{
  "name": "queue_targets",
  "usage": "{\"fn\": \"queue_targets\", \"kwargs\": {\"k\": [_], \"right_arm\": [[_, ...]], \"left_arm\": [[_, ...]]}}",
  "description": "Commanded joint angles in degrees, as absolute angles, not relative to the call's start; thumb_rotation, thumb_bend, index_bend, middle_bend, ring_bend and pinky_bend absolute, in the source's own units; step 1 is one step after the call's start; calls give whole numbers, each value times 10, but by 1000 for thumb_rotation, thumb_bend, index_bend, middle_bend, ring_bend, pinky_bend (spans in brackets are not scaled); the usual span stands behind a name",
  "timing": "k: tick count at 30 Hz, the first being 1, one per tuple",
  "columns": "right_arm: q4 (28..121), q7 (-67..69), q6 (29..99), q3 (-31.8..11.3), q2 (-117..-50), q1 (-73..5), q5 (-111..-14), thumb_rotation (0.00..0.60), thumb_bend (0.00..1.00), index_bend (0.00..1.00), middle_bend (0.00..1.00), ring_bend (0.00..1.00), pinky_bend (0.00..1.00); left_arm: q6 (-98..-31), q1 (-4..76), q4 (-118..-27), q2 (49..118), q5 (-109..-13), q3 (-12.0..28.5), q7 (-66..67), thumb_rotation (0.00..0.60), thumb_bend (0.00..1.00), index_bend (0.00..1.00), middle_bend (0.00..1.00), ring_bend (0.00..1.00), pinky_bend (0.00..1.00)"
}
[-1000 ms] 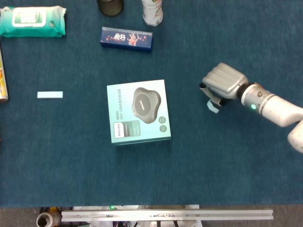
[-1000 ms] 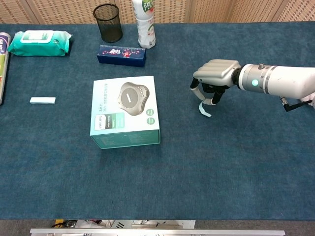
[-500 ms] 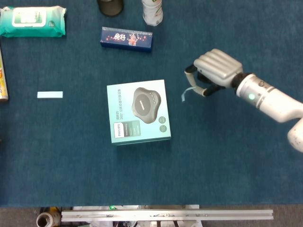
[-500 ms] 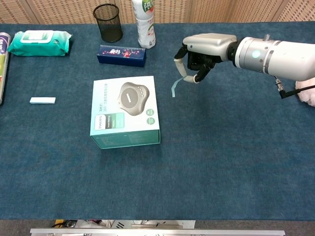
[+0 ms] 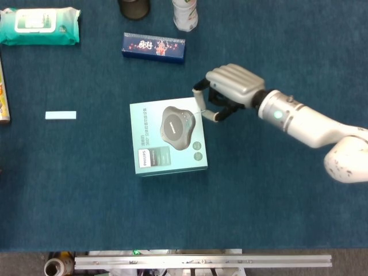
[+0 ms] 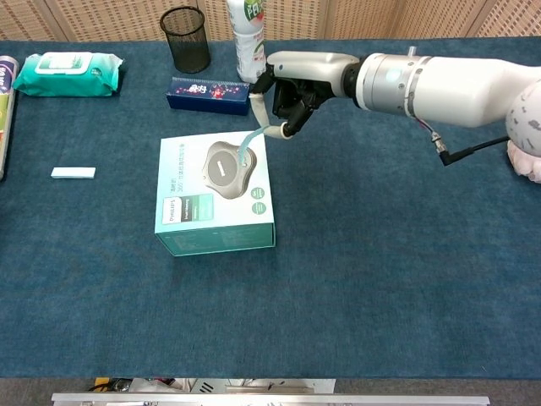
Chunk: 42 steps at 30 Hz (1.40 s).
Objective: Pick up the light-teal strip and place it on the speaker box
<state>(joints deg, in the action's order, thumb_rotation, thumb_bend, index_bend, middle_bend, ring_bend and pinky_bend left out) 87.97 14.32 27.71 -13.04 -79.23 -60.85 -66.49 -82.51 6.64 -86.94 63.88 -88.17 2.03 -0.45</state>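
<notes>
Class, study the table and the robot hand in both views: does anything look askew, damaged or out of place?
Only mildly: the light-teal strip dangles bent from the right robot hand over the speaker box corner, not lying flat. Nothing looks spilled or damaged.

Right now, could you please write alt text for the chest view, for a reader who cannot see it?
The robot's right hand holds a light-teal strip that hangs over the far right corner of a speaker box on a blue table. Behind stand a mesh cup, a bottle, a dark box and a wipes pack.
</notes>
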Motion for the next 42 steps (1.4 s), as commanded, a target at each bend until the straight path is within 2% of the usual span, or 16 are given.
{"fn": "queue_targets", "kwargs": {"k": [1,8,24,29,42], "right_arm": [[892,153,235,-143,-792,-636,-622,600,355,691,1000,1000,1000],[883,154,199,-142,-807,-675,-565,600,353,691,1000,1000,1000],[871,55,252,-63,-807,-755,-406,600,363,691,1000,1000,1000],[881,53,231,-54,-797,-781,-352,600,378,691,1000,1000,1000],[884,36,206,-18,-782,-835,-309,600,383,691,1000,1000,1000]], "left_arm": [[-827,63,-867,639,-877,18,-11,600,269,185,248,218,161],[-834,53,-865,638,-868,15,-22,600,269,184,246,218,161],[-823,48,-869,634,-855,8,-24,600,269,176,243,216,161],[-814,49,-881,628,-847,6,-15,600,269,171,230,215,161],[-815,45,-883,625,-842,5,-16,600,266,167,217,209,161]]}}
